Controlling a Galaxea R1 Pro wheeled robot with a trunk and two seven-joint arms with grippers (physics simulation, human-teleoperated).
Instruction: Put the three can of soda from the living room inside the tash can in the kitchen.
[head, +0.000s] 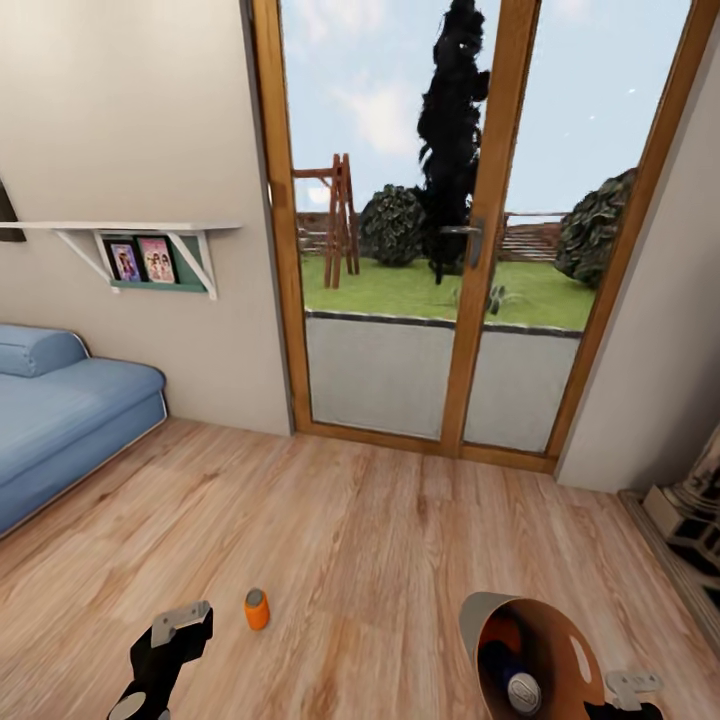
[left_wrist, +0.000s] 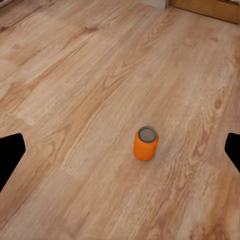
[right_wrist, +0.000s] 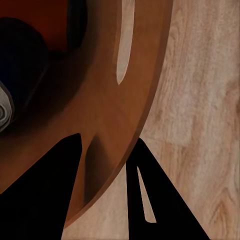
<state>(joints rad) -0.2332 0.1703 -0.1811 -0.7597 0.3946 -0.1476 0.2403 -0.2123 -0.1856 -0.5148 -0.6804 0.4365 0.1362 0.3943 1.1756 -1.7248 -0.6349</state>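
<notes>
My left end effector (head: 185, 622) hangs released near the orange can (head: 257, 609), which stands upright on the wood floor (head: 380, 530). It looks light, rigid and slick; I'd pinch mid-body. My right end effector (right_wrist: 107, 165) grips the bin (head: 560, 645) by its rim, two cans inside.

Bright even daylight through glass doors (head: 440, 250); wrist views soft.

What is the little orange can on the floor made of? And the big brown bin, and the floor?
The orange can looks like painted metal: matte orange side, silvery grey top. The bin has a smooth copper-brown wall with a soft sheen, perhaps metal or plastic; the render leaves it open. The floor looks like light wood planks, with grain lines and knots.
</notes>
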